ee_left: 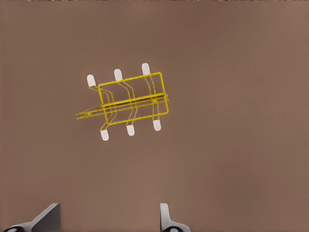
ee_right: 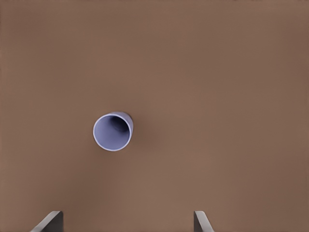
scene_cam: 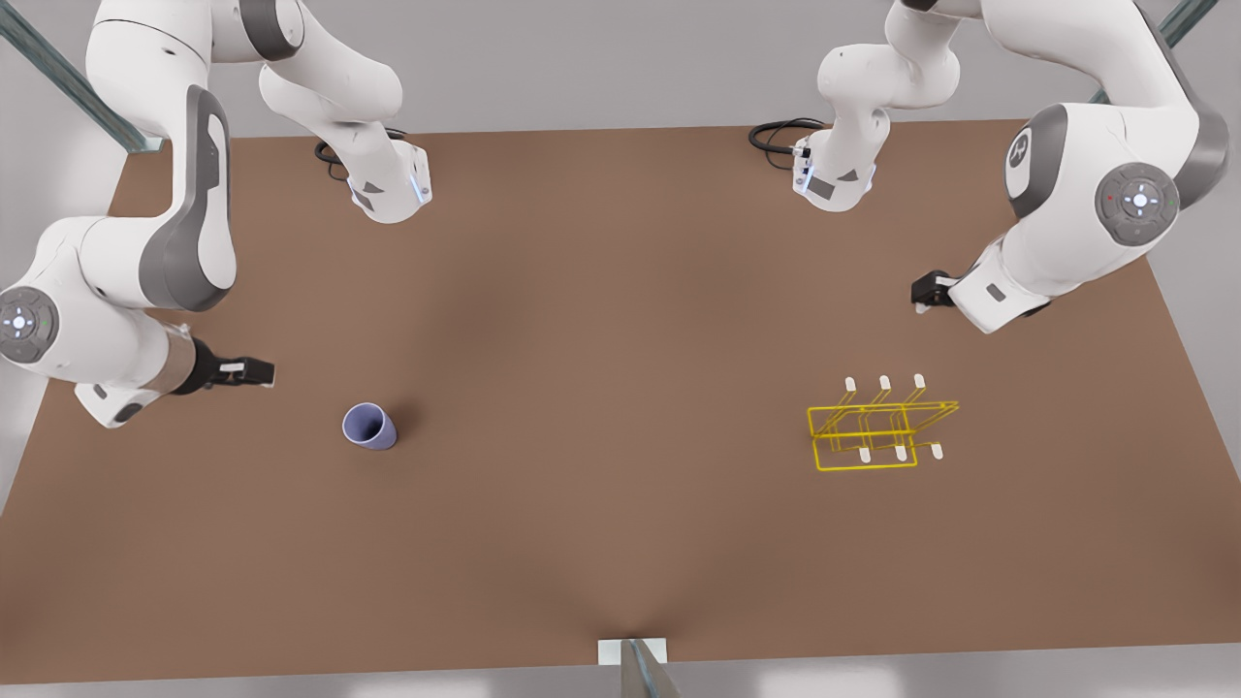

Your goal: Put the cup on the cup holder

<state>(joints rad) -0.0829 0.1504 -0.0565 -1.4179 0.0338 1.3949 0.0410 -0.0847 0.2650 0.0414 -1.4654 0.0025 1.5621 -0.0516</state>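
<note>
My right gripper (scene_cam: pixel 254 371) is hovering with its fingers (ee_right: pixel 50 221) spread wide, and the cup (ee_right: pixel 112 131) is standing upright on the table (scene_cam: pixel 601 485) ahead of them, untouched. My left gripper (scene_cam: pixel 919 294) is hanging with fingers (ee_left: pixel 165 217) parted too, the cup holder (ee_left: pixel 130 100) lying well beyond its tips.

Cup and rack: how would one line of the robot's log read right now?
cup: upright on table, unheld | rack: empty, far from cup | right gripper: open, near cup | left gripper: open, above rack
</note>
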